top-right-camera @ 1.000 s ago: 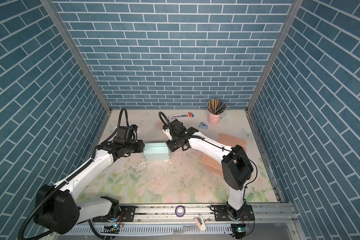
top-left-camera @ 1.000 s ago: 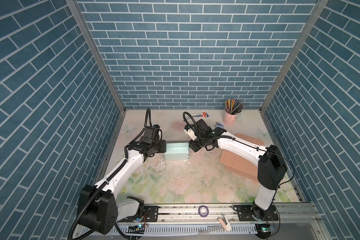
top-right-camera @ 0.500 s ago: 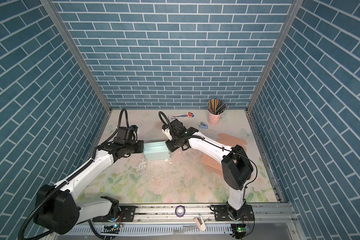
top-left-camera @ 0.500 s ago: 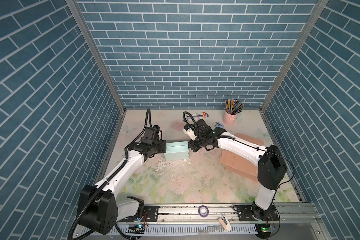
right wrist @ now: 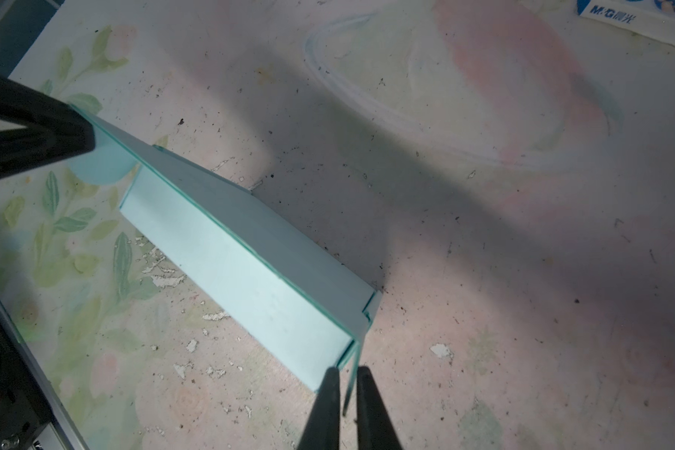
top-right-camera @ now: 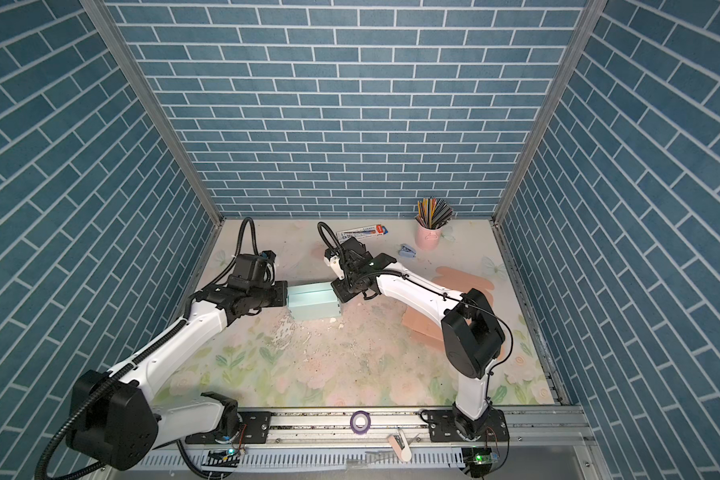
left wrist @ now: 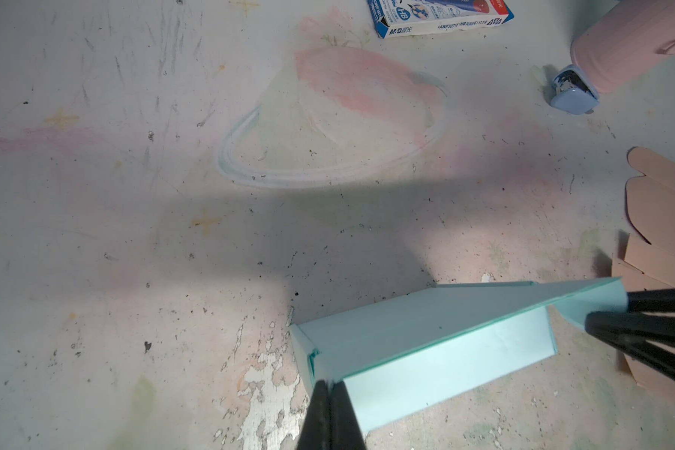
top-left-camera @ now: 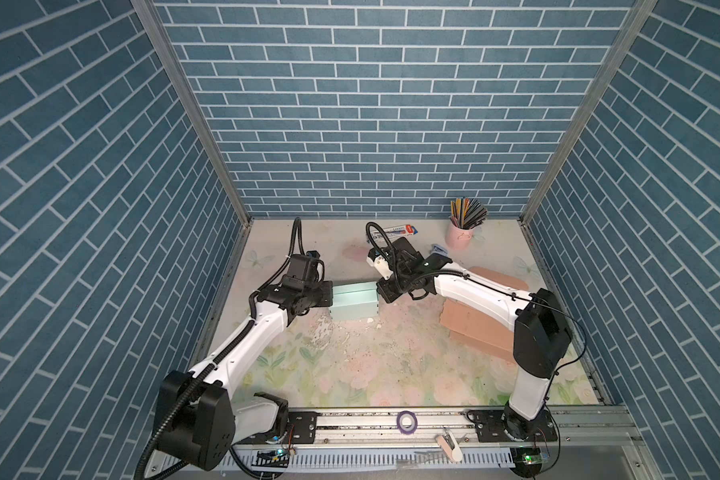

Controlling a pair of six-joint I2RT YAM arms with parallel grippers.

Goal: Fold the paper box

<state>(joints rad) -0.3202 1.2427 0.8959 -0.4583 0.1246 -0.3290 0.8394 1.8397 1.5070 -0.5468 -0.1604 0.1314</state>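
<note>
Jaws grip both ends of paper box [top-left-camera: 352,306].

Teal paper box [top-right-camera: 313,306] between left hand [top-right-camera: 286,293] and right hand [top-right-camera: 337,296]

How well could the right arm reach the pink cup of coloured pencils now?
Probably yes, after letting go: the right gripper grips the light blue paper box, and the way to the pink cup looks free.

White links [top-left-camera: 242,351], black joints [top-left-camera: 539,336], corrugated cables [top-left-camera: 294,239], slim black left gripper [left wrist: 329,386]
</note>
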